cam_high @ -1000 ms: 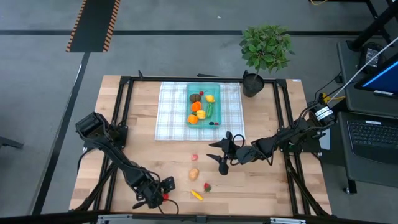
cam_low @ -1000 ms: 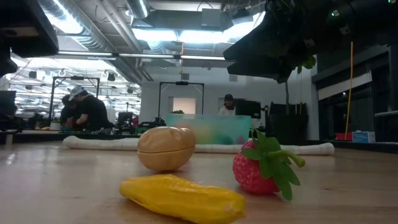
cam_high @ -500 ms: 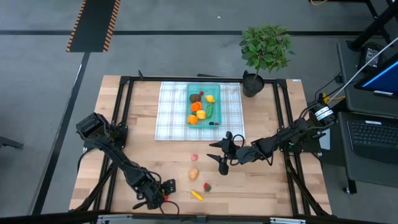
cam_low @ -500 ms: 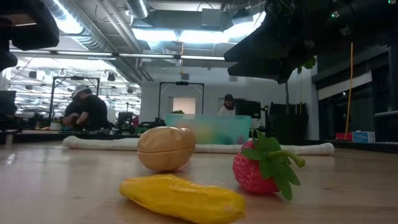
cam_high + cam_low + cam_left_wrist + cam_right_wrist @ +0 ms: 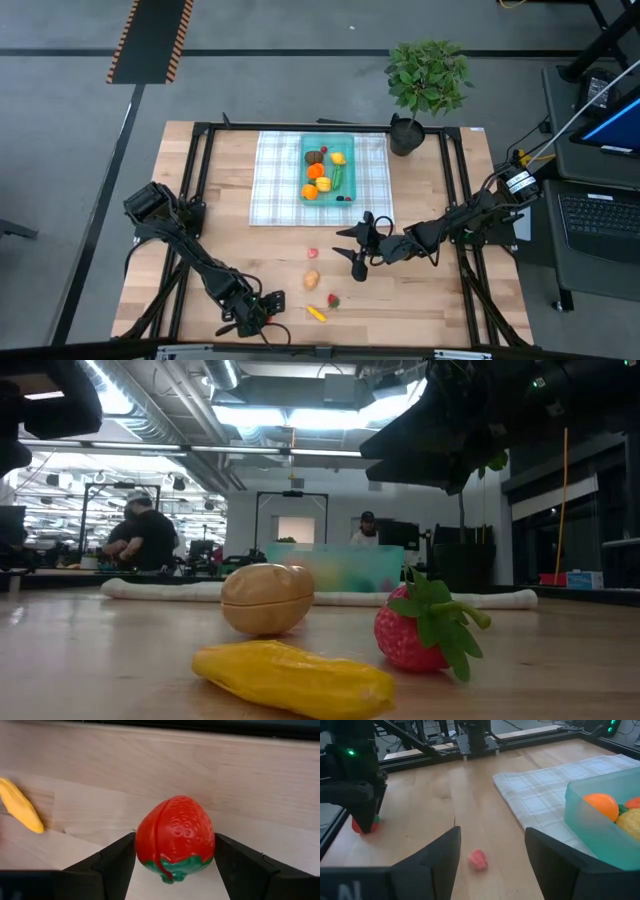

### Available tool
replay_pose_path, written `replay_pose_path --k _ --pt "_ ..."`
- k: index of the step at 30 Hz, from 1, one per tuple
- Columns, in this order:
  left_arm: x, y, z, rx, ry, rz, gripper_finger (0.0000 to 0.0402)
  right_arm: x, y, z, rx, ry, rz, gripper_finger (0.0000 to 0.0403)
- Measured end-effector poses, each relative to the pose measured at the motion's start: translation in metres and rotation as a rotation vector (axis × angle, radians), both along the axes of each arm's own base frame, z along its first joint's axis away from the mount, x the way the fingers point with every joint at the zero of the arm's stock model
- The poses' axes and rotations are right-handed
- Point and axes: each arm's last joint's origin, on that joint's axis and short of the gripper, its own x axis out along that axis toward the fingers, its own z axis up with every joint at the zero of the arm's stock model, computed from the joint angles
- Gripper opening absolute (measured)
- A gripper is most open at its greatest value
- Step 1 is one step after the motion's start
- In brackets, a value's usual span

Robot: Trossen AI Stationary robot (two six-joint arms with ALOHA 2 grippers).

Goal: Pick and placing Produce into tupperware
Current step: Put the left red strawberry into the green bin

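The teal tupperware sits on a checked cloth and holds several produce pieces, oranges and a lemon among them. Loose on the wood lie a pink piece, a tan potato, a strawberry and a yellow piece. My left gripper is near the table's near edge, open around a second red strawberry. My right gripper hovers open, pointing at the pink piece without touching it. My left gripper has the red strawberry between its two open fingers, one on each side of its widest part. The green leaf end faces the wrist and the tip points away. The fingers point down at the wood; whether the berry is clear of it, I cannot tell.
A potted plant stands at the far right corner beside the cloth. Black frame rails run along the table's left and right sides. In the low view the potato, strawberry and yellow piece lie close together. People show in the room behind.
In the low view my left arm's dark outline has shifted a little while the gripper stays open around the strawberry. My right arm and the loose produce have kept still.
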Motion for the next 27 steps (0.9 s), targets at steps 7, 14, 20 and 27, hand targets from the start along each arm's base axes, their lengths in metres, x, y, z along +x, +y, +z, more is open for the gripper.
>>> replay_pose_path --k 7,14,20,27 --pt "-0.0002 -0.0011 -0.0027 -0.016 0.027 0.017 0.0254 0.0 0.0 -0.0002 0.018 -0.001 -0.006 0.0222" --pt "-0.0016 -0.0041 -0.0079 -0.051 0.076 0.006 0.0254 0.0 0.0 -0.0002 0.019 -0.001 -0.006 0.0222" --pt "-0.0027 -0.0056 -0.01 -0.095 0.129 0.007 0.0254 0.0 0.0 -0.0002 0.018 -0.001 -0.006 0.0222" --pt "-0.0035 -0.0055 -0.0106 -0.111 0.157 0.006 0.0248 0.0 0.0 -0.0002 0.018 -0.001 -0.006 0.0222"
